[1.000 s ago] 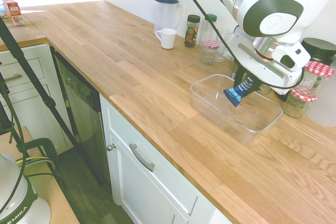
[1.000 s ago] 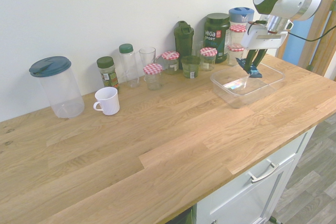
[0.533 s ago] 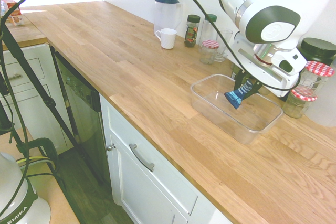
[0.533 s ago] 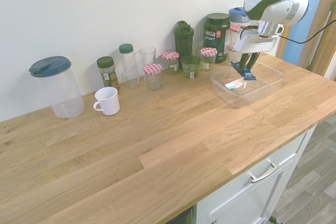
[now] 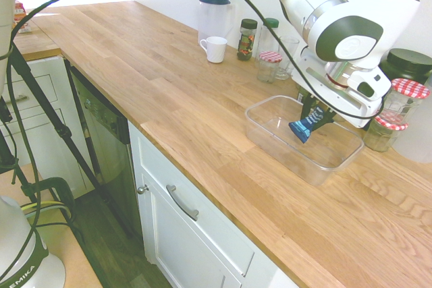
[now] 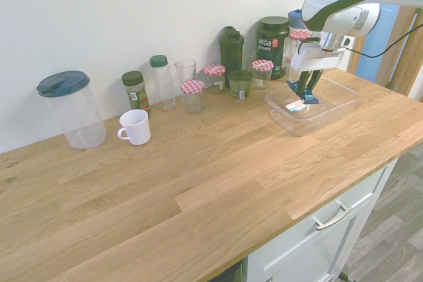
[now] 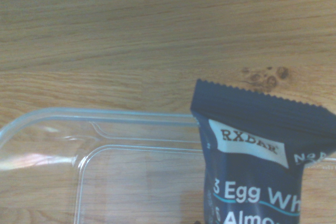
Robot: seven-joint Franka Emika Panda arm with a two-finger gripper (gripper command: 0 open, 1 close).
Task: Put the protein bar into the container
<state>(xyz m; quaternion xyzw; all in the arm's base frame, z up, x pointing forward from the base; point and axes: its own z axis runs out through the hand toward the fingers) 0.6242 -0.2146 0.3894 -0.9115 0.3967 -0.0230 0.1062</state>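
Oak-toned wooden counter running under everything, with white cabinets below its front edge. Nearest that edge, set on the wood: clear plastic container, lidless, rim and rounded corner showing pale in the wrist view. Just above its inside, gripper pointing down from the white arm, fingers clamped on protein bar, also seen in the second exterior view. Dark-blue wrapper hanging tilted, lower end over the container's interior; cannot tell whether touching the floor. Up close, wrapper printed "RXBAR" on a white label, crimped end crossing the container rim. Behind the container, against the wall: 2 jars with red-checked lids just beside the arm, a dark tub marked "vega sport", a dark-green shaker bottle, 3 more red-lidded jars and a small glass. Further along the wall: a drinking glass, a clear bottle with green cap, a spice jar, a white mug, and farthest, well apart, a clear pitcher with dark-blue lid.
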